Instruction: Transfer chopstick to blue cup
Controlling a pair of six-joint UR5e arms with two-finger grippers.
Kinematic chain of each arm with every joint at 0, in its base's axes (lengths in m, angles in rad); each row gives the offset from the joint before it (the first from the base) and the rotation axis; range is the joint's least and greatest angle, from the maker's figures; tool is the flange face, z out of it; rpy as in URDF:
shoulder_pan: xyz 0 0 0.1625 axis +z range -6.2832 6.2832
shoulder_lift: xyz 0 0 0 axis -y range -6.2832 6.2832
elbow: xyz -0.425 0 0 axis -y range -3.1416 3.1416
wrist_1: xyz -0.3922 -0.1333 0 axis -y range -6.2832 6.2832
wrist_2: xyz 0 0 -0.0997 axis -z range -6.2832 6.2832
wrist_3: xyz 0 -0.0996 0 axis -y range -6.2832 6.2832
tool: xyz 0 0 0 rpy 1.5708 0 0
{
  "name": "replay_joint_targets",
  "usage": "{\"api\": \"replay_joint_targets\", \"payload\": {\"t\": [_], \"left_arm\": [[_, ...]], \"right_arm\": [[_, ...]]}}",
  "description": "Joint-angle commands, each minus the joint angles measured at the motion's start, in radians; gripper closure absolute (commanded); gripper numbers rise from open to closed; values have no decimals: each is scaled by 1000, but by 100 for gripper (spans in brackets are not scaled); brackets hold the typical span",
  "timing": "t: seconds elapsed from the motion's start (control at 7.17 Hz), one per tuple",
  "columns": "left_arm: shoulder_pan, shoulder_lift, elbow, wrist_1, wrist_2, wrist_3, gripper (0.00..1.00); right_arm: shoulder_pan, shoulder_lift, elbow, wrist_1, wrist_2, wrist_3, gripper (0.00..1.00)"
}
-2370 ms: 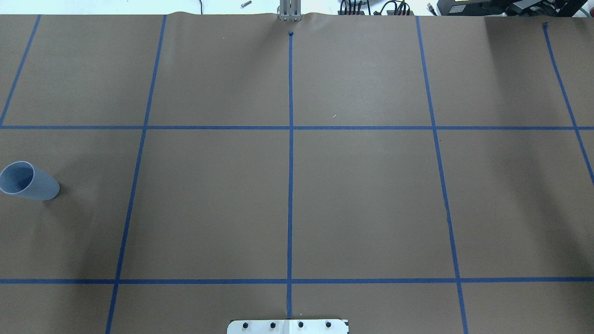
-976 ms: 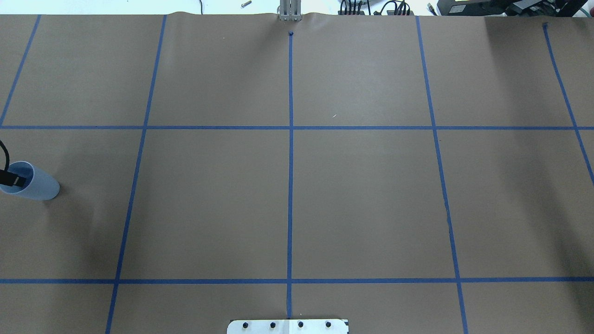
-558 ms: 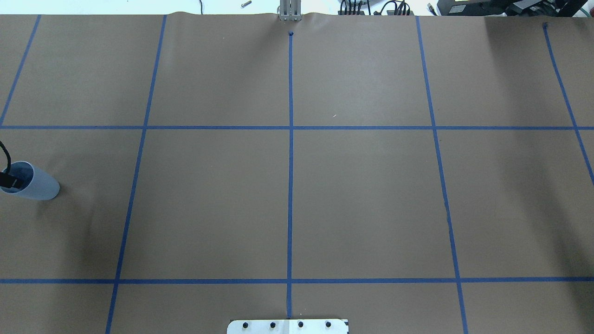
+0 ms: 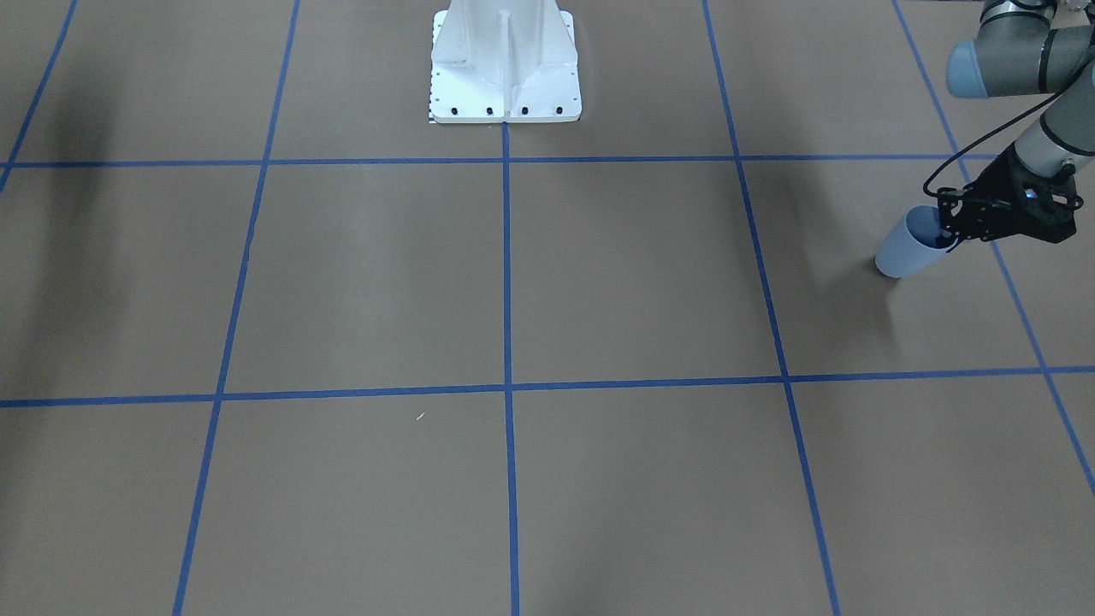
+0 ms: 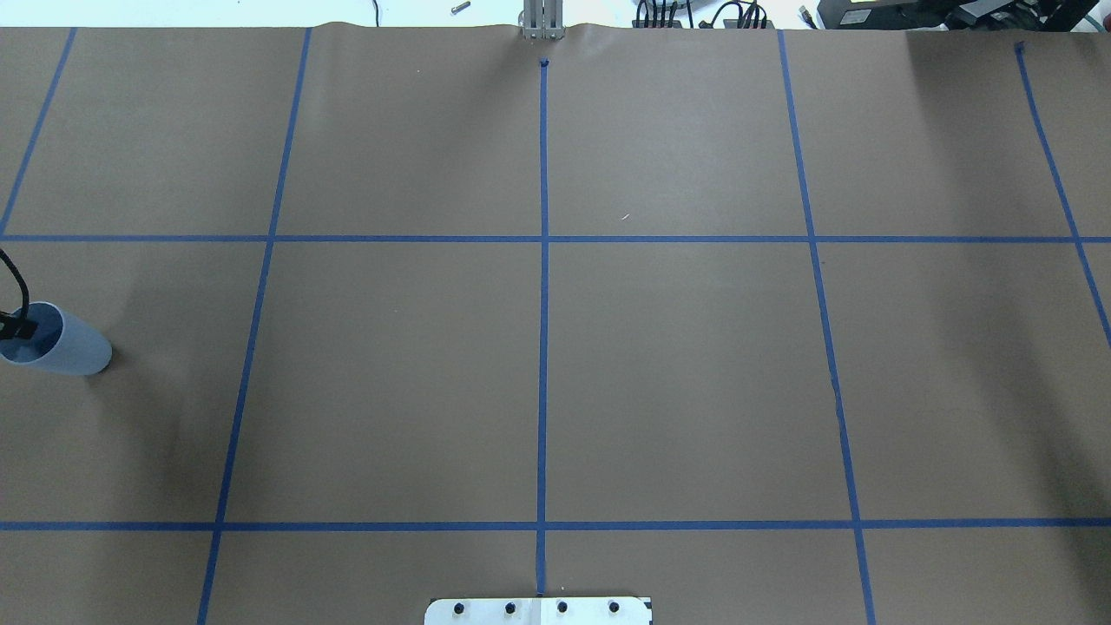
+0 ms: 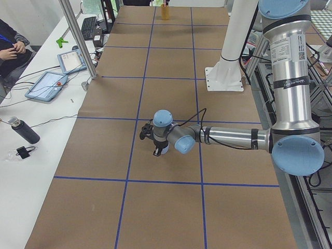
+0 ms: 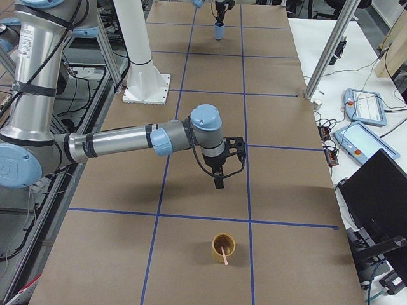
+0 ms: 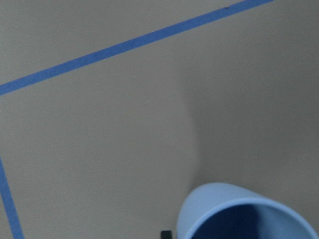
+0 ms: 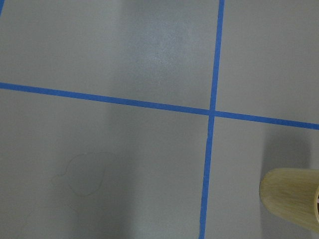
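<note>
While the left arm (image 4: 1054, 144) stretches out low, its end effector (image 4: 946, 233) hangs at the blue cup (image 4: 898, 255) mouth (grip state unclear).

Left tool (image 4: 948, 233) low; right tool (image 7: 219, 183) (aloft)

The pale blue plastic cup (image 4: 900, 255) stands upright, mouth open, far to the left of the white robot base (image 4: 505, 64). The thin pink chopstick (image 7: 224, 256) leans inside a tan cup (image 7: 215, 251), far to that base's right.
</note>
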Motion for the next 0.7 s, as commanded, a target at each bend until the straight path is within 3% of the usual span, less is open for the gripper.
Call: {"api": "replay_joint_targets", "payload": {"t": [0.0, 0.14, 0.42, 0.56], "left_arm": [[-3, -12, -107, 26, -118, -50, 100], [2, -110, -134, 64, -115, -203, 100], [192, -349, -134, 136, -27, -534, 100], [260, -534, -135, 339, 47, -598, 100]], "right_arm": [[0, 0, -6, 0, 0, 1, 0], [0, 0, -7, 0, 1, 1, 0], [0, 0, -10, 0, 3, 2, 0], [0, -2, -12, 0, 3, 2, 0]]}}
